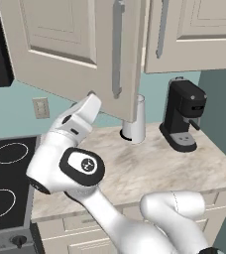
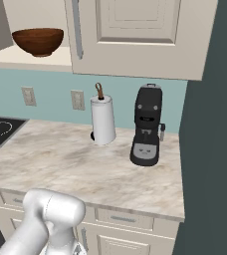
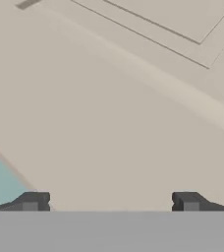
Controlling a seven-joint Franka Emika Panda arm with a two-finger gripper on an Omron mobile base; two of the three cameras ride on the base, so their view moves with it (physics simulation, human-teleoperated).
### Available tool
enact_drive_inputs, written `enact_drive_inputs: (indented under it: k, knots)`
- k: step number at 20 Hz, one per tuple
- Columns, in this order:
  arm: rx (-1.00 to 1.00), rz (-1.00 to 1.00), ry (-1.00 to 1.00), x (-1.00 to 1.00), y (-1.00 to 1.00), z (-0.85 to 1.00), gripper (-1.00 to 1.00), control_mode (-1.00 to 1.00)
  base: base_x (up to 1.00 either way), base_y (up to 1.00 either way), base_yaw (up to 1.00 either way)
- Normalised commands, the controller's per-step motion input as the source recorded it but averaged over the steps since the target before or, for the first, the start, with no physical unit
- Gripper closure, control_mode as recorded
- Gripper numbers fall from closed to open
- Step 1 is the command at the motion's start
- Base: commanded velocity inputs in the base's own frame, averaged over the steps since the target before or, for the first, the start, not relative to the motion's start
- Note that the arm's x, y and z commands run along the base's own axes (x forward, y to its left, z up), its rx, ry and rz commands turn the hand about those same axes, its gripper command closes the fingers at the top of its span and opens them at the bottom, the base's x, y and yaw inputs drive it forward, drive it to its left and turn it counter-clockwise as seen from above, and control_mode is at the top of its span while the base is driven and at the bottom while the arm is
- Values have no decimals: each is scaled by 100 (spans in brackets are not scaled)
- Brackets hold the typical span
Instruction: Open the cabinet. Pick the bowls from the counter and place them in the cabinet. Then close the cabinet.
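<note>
Currently, cabinet (image 1: 70, 39): left door swung open, right door shut.
Brown wooden bowl (image 2: 38, 41): on the pale inner shelf.
Gripper (image 3: 110, 202): jaws spread wide, nothing between them, close against the door panel.
Counter (image 2: 75, 164): carries paper towel roll (image 2: 103, 121) and black coffee machine (image 2: 147, 125).

The beige cabinet (image 1: 75, 44) hangs open above the marbled counter (image 2: 75, 164); a brown bowl (image 2: 38, 41) sits on its shelf.
</note>
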Motion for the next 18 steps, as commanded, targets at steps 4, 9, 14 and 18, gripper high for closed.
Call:
enact_drive_inputs:
  k: [4,9,14,18]
  knots:
    - [-2,-1,0,46,-39,21,-100,-100,0,0,0]
    - [-6,-1,0,54,-27,18,-100,-100,0,0,0]
    - [-7,0,1,61,-23,7,-100,-100,0,0,0]
    - [-6,0,4,71,-20,7,-100,-100,0,0,0]
